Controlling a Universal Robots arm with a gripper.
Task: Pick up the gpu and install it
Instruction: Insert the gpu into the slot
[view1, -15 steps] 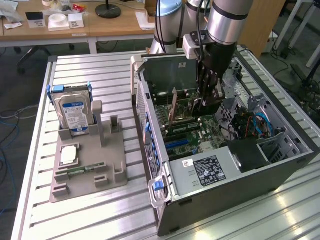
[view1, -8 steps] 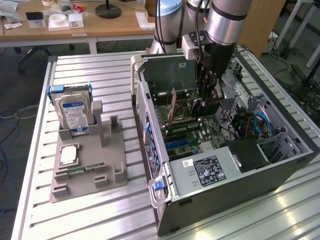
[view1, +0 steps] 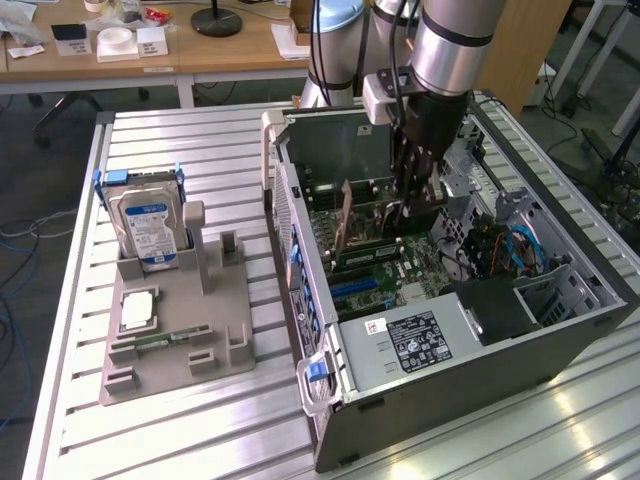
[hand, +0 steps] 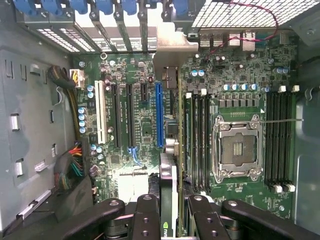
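Note:
The gpu (hand: 168, 185) stands on edge between my gripper's (hand: 172, 215) black fingers (hand: 147, 215), which are shut on it. Its silver end bracket (hand: 172, 47) reaches toward the case's rear slot openings. The card hangs low over the motherboard, just beside the long blue slot (hand: 159, 115) and between that slot and the memory slots (hand: 197, 135). In the exterior view my gripper (view1: 415, 200) is down inside the open computer case (view1: 450, 340), and the gpu's (view1: 348, 218) bracket end stands upright to its left.
A bare processor socket (hand: 237, 147) lies past the memory slots. Cable bundles (hand: 70, 170) sit at the case side. On the exterior view's left a grey holder (view1: 175, 350) carries a hard drive (view1: 150, 225), a processor chip (view1: 138, 308) and a memory stick (view1: 165, 340).

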